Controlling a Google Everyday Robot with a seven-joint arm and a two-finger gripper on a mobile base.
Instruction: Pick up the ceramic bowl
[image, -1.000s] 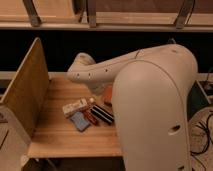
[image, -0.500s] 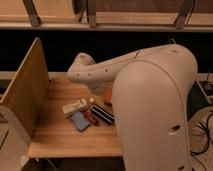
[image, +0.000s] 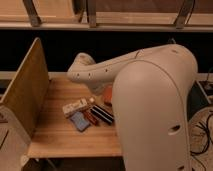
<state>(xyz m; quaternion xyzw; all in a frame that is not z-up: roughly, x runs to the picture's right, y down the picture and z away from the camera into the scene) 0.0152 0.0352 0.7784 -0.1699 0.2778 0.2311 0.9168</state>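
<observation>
A small orange-red patch (image: 107, 94) shows on the wooden table (image: 60, 132), right against the edge of my white arm (image: 150, 100). It looks like part of the ceramic bowl, and the arm hides the rest of it. The arm fills the right half of the camera view, and its elbow (image: 82, 67) reaches left over the back of the table. The gripper is not in view; it is hidden behind the arm or out of the frame. No pale cup shows.
A pale box (image: 75, 107), a blue packet (image: 80, 121) and dark bars (image: 101, 114) lie at the table's middle. An upright wooden panel (image: 25, 90) walls the table's left side. A dark shelf opening runs behind.
</observation>
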